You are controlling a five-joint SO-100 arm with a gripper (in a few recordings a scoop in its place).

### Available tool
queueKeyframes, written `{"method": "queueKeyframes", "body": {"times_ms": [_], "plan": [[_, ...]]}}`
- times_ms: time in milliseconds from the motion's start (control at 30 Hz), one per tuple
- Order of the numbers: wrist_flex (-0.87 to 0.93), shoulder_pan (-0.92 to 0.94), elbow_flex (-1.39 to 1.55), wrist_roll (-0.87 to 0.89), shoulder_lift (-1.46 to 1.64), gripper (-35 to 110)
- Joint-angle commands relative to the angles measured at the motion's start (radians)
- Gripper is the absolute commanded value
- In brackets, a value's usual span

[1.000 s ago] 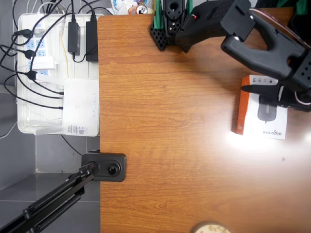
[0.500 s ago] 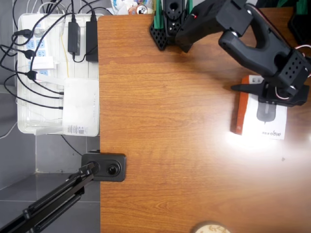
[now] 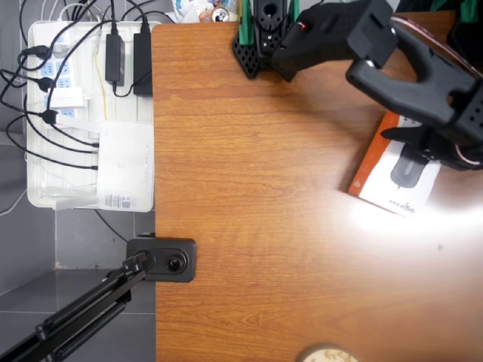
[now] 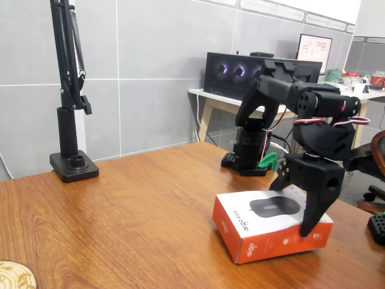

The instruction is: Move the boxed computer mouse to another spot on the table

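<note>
Halfway at best, I'd say. Going left to right in the overhead view: white tray of power strips and cables (image 3: 90,113) off the edge, then a long bare stretch of glossy brown wood-grain worktop (image 3: 256,226), then the flat white mouse carton with the orange side panel (image 3: 394,172) lying skewed near the right edge. My black fingers (image 4: 307,208) are straddling its far end, closed in on it, though I can't tell how firmly. Shifting and letting go are left.
</note>
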Motion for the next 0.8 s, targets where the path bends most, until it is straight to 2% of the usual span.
{"method": "queueKeyframes", "body": {"times_ms": [0, 100, 300, 567, 767], "plan": [[0.394, 0.072, -0.726, -0.063, -0.244, 0], [0.394, 0.187, -0.673, -0.081, -0.124, 0], [0.382, 0.428, -0.252, -0.026, 0.293, 0], [0.213, 0.775, 0.377, 0.199, 0.844, 1], [0.097, 0.966, 0.658, 0.250, 1.020, 2]]}}
